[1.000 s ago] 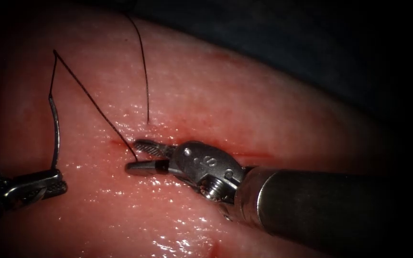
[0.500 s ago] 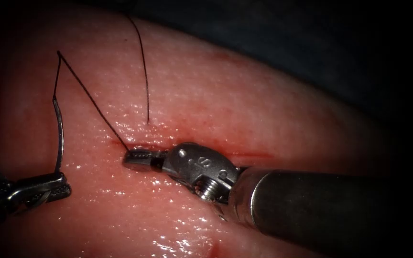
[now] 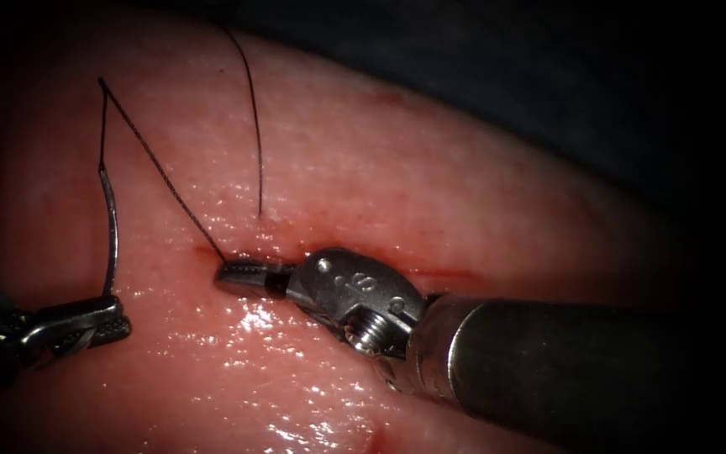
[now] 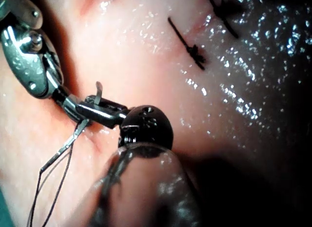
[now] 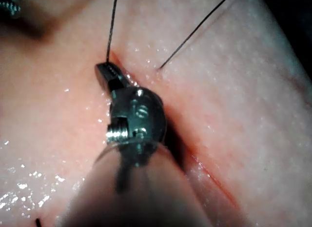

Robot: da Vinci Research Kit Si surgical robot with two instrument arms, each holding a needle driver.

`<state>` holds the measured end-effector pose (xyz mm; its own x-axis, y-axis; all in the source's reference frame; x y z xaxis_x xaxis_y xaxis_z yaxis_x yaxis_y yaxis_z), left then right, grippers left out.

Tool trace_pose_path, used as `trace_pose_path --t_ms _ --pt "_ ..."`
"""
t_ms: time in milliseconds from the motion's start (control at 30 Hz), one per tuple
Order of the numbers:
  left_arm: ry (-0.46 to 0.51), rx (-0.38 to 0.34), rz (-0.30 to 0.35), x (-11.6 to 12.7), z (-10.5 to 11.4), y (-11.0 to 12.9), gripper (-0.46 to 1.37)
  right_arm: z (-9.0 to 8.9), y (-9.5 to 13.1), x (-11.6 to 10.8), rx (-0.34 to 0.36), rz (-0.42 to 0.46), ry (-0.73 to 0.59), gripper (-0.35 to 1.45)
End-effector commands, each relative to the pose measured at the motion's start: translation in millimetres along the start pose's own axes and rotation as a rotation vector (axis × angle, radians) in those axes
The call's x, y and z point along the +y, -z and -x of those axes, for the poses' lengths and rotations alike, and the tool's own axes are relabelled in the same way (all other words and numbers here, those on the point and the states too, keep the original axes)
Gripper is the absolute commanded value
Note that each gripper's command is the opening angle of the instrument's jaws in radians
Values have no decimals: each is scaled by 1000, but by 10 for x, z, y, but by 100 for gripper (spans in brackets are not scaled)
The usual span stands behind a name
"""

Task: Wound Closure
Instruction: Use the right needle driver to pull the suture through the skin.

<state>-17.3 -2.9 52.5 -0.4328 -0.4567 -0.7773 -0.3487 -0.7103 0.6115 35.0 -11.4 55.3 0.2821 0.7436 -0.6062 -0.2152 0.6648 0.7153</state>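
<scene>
your left tool point(image 3: 86, 324) sits at the left edge of the endoscope view with its jaws closed on the needle point(image 3: 112, 231), gripping it low on its curve, near one end. the needle rises from the jaws clear of the tissue point(image 3: 464, 193), free in the air and not in the flesh, on the left side of the cut point(image 3: 430, 273). the thread point(image 3: 157, 172) leaves the needle's upper end, peaks, then runs taut down and to the right to the left end of the cut.

your right tool point(image 3: 241, 275) comes in from the right and lies along the cut, its jaws closed at the spot where that taut strand meets the tissue. they appear to be clamped on the thread there, though the contact is too fine to be certain of. the right wrist view shows the same closed jaws point(image 5: 108, 73) at the strand's foot. a second strand point(image 3: 252, 126) stands up from the tissue just above the cut and runs off toward the top of the endoscope view.

the right tool's wrist housing point(image 3: 355, 290) carries a small stamped mark that reads like "s" or "8"; it can't be made out for sure.

in the left wrist view the needle point(image 4: 97, 97) crosses the left tool's closed jaws, and a finished stitch with a knot point(image 4: 195, 53) sits further along the tissue. the surface around the cut is wet and glistening with red fluid point(image 3: 212, 252).
</scene>
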Motion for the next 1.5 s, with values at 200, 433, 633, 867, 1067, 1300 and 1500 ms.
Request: trace_pose_path --t_ms 200,433,633,867,1067,1300,1500 --pt "81 12 -2 13 36 -8 -35 3 0 -20 -38 -57 -36 -35" --pt "158 13 3 21 55 -13 -35 6 3 -46 -61 -88 -47 -35" --pt "188 5 19 10 44 -10 -35 11 2 -82 -66 -104 -52 -35" --pt "191 -3 55 8 15 -2 -35 7 -4 -116 -58 -78 -52 -35" --pt "196 -5 66 4 2 8 -35 7 -13 -137 -58 -94 -74 -35" --pt "190 -2 73 -1 7 12 -35 3 -22 -148 -59 -103 -76 -35" --pt "151 -15 72 -12 20 15 -35 -1 -20 -123 -42 -18 52 126"
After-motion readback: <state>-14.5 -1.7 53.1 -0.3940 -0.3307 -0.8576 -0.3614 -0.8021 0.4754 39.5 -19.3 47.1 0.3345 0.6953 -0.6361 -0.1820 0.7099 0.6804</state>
